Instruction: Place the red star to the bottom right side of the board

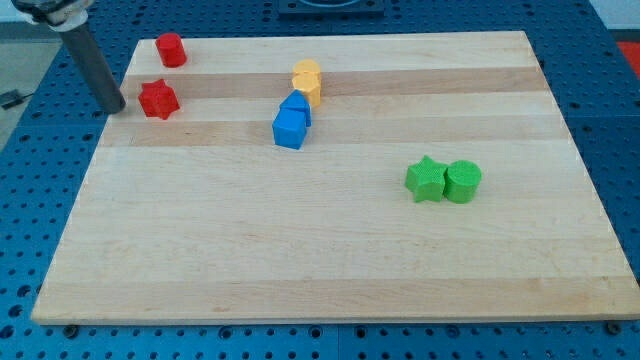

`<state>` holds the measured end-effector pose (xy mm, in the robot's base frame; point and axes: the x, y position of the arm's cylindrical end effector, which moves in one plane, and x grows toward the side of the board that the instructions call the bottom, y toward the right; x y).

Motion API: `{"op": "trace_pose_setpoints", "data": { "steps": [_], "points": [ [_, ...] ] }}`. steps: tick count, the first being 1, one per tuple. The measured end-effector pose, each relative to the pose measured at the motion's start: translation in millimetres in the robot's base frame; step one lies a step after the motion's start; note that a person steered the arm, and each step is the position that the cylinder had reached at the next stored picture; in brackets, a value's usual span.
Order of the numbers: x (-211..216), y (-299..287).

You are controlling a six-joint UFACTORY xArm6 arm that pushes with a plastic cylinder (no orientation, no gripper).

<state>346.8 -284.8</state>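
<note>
While my tip (117, 107) sits just left, holding nothing, the red star (158, 99) shows no long axis.

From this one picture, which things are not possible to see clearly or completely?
- Arm above the rod: cut off by the view's top edge; only the rod and my tip, left of the red star, show.
- Yellow blocks: crowded together, shapes unclear.
- Rear blue block: partly hidden by the front blue block.
</note>
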Motion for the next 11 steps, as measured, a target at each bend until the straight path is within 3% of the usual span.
{"op": "trace_pose_setpoints", "data": {
  "steps": [2,3,4,6,7,11],
  "points": [
    [1,65],
    [-37,81],
    [-55,83],
    [8,44],
    [2,-1],
    [-67,42]
  ]
}}
